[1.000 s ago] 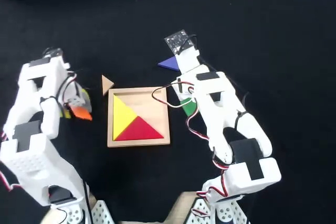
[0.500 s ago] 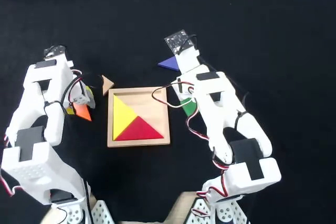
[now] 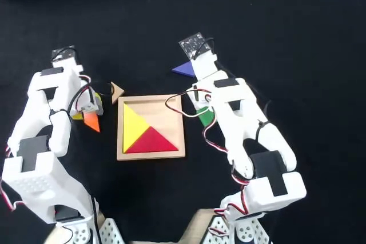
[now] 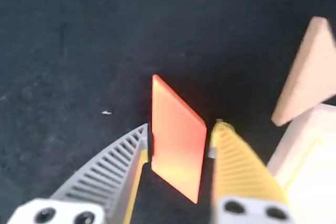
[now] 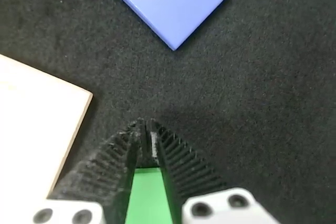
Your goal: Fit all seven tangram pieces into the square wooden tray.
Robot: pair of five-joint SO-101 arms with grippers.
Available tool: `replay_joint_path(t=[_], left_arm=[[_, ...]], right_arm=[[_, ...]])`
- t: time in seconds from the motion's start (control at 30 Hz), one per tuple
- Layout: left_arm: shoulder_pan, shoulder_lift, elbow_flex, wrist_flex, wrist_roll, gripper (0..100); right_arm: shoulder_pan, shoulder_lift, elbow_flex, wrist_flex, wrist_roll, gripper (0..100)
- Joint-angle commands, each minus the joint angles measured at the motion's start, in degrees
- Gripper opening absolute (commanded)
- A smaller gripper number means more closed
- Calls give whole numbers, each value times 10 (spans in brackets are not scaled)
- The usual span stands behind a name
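The square wooden tray (image 3: 166, 107) holds a yellow triangle (image 3: 135, 124) and a red triangle (image 3: 151, 141). My left gripper (image 3: 90, 115) hangs just left of the tray, closing on an orange piece (image 4: 176, 135) that stands on edge between its fingers. A small beige triangle (image 3: 116, 91) lies by the tray's far left corner and appears close ahead (image 4: 307, 82) in the left wrist view. My right gripper (image 5: 145, 124) is shut at the tray's far right corner (image 5: 47, 114). A green piece (image 5: 147, 192) lies beneath it. Ahead of it lies a blue triangle (image 5: 173, 9).
Black cloth covers the table, with open room to the far side and the right. The right arm (image 3: 229, 112) stretches along the tray's right side, with the green piece (image 3: 206, 115) partly under it. The blue triangle (image 3: 184, 69) sits beyond the tray.
My left gripper has moved a little toward the far side, closer to the tray and the beige triangle. The right arm has kept still.
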Motion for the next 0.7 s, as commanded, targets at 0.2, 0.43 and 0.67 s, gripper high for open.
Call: replay_joint_path(t=[0.2, 0.43, 0.67], left_arm=[[6, 3, -44, 65, -26, 80], [83, -133, -117, 234, -4, 80], [205, -192, -137, 259, 144, 80]], right_arm=[[2, -34, -2, -6, 4, 11], [23, -45, -5, -5, 2, 11], [70, -145, 40, 2, -1, 11]])
